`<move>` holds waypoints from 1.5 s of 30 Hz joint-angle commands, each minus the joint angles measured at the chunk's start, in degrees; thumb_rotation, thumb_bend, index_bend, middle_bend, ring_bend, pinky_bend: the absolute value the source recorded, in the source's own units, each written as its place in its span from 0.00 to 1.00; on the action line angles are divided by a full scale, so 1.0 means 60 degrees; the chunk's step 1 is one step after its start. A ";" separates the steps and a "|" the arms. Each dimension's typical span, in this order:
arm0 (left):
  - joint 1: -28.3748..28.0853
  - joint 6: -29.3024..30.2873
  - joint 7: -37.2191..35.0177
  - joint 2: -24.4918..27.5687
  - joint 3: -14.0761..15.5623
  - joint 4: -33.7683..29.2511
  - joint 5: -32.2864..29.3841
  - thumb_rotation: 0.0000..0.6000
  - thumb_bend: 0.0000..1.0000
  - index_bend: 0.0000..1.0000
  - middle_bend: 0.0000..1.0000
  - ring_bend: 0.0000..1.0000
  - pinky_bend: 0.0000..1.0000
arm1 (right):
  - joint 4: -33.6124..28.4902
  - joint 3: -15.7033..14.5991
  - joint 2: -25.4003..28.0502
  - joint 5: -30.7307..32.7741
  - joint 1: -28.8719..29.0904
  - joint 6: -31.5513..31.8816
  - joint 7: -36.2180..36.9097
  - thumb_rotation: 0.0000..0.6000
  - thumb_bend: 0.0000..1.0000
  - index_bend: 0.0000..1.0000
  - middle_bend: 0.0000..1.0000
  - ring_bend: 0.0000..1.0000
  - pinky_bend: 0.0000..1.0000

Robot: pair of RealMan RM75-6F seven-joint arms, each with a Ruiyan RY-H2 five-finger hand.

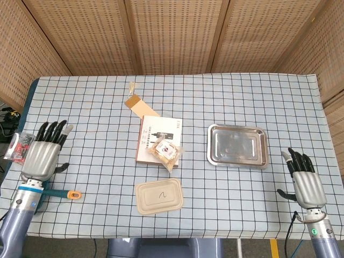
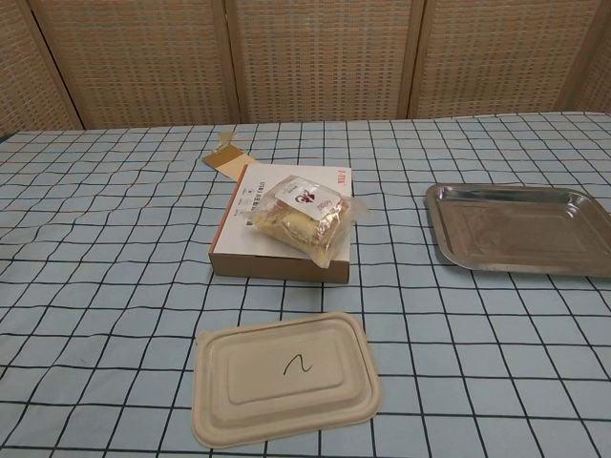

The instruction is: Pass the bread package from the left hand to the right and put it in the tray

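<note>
Overhead, both hands' fingers (image 1: 54, 130) hover spread and empty above the checked tablecloth (image 1: 97, 107) before woven screens (image 1: 177, 32).

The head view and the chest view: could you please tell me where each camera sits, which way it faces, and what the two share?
Head view: high above the near table edge, angled steeply down; it shows the left hand and right hand, both open and raised clear of everything.
Chest view: well above the tabletop, facing forward and down across the table toward the woven screen; none of the robot's body shows.
Shared: the bread package lying on the flat box, the steel tray, and the beige lid.
</note>
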 commanded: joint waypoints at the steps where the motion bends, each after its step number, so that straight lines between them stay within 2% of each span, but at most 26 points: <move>1: 0.0822 0.0487 -0.1065 0.0312 0.0604 0.0369 0.0632 1.00 0.00 0.00 0.00 0.00 0.00 | -0.0017 0.0023 -0.0069 -0.0042 0.0072 -0.0041 -0.0040 1.00 0.09 0.00 0.00 0.00 0.00; 8: 0.1656 0.0866 -0.1922 -0.0037 0.0830 0.1556 0.1063 1.00 0.00 0.00 0.00 0.00 0.00 | -0.0629 0.0296 -0.0241 -0.0179 0.0690 -0.0493 -0.0704 1.00 0.10 0.00 0.00 0.00 0.00; 11: 0.1866 0.0855 -0.2334 -0.0157 0.0788 0.1946 0.1195 1.00 0.00 0.00 0.00 0.00 0.00 | -0.1428 0.0588 -0.0477 -0.0115 0.1382 -0.1179 -0.1335 1.00 0.10 0.00 0.00 0.00 0.00; 15: 0.2004 0.0981 -0.2770 -0.0180 0.0583 0.2227 0.1379 1.00 0.00 0.00 0.00 0.00 0.00 | -0.2367 0.0929 -0.0710 0.0598 0.2098 -0.2081 -0.2187 1.00 0.10 0.00 0.00 0.00 0.00; 21: 0.2100 0.0678 -0.3058 -0.0175 0.0350 0.2469 0.1264 1.00 0.00 0.00 0.00 0.00 0.00 | -0.3269 0.1444 -0.1587 0.2575 0.3568 -0.3685 -0.3485 1.00 0.10 0.00 0.00 0.00 0.00; 24: 0.2115 0.0517 -0.3145 -0.0147 0.0286 0.2479 0.1303 1.00 0.00 0.00 0.00 0.00 0.00 | -0.3153 0.1663 -0.2186 0.3612 0.4289 -0.3939 -0.4251 1.00 0.10 0.00 0.00 0.00 0.00; 30: 0.2172 0.0347 -0.3237 -0.0145 0.0173 0.2530 0.1407 1.00 0.00 0.00 0.00 0.00 0.00 | -0.2666 0.1978 -0.3153 0.5065 0.5327 -0.3702 -0.5272 1.00 0.09 0.00 0.00 0.00 0.00; 37: 0.2199 0.0138 -0.3146 -0.0194 -0.0005 0.2579 0.1316 1.00 0.00 0.00 0.00 0.00 0.00 | -0.1700 0.2203 -0.4021 0.6270 0.6219 -0.3572 -0.5674 1.00 0.09 0.00 0.00 0.00 0.00; 45: 0.2231 -0.0075 -0.3259 -0.0185 -0.0147 0.2624 0.1278 1.00 0.00 0.00 0.00 0.00 0.00 | -0.0373 0.2262 -0.4791 0.6987 0.6908 -0.3701 -0.5613 1.00 0.09 0.00 0.00 0.00 0.00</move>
